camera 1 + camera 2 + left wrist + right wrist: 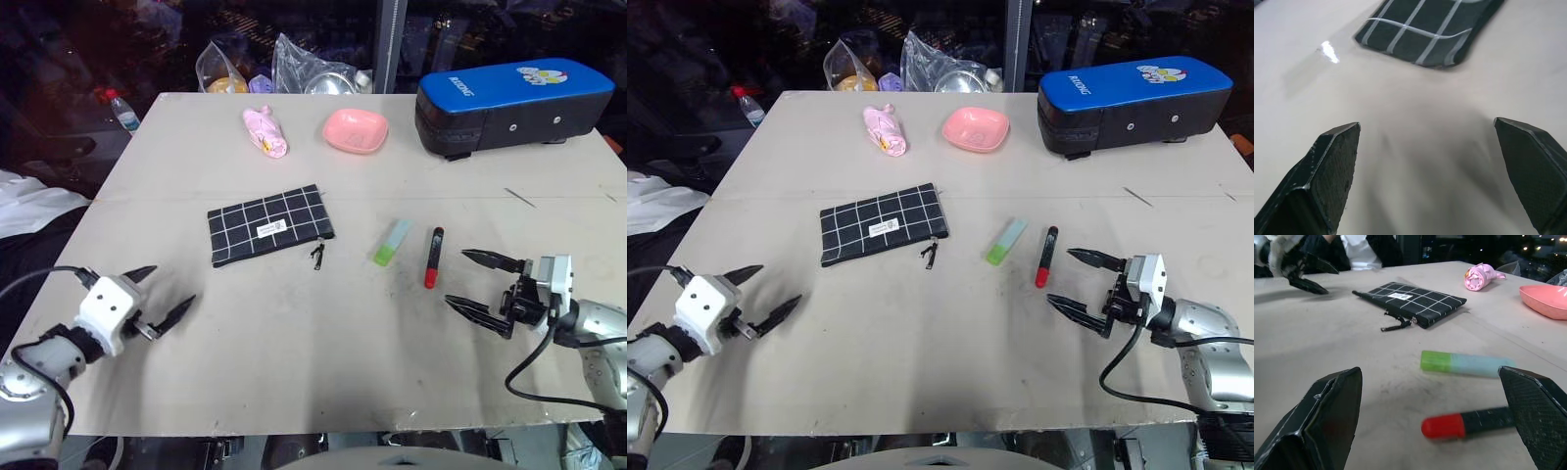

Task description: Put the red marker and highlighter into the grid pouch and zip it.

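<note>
The grid pouch (269, 225) lies flat at the table's middle, black with white lines, its zipper pull (317, 257) hanging off the near right corner. To its right lies the green highlighter (393, 242) with a pale cap. Beside that is the red marker (433, 257), red end toward me. My right gripper (457, 277) hovers open just right of the marker, fingers pointing left at it, nothing held. My left gripper (168, 286) is open and empty near the front left, short of the pouch (1415, 34). The right wrist view looks over the marker (1469, 423) and highlighter (1464, 363).
A big blue-topped black case (509, 103) stands at the back right. A pink dish (355, 130) and a pink folded bundle (265, 132) sit at the back middle. Plastic bags (294, 69) and a bottle (122, 113) lie beyond the table's far edge.
</note>
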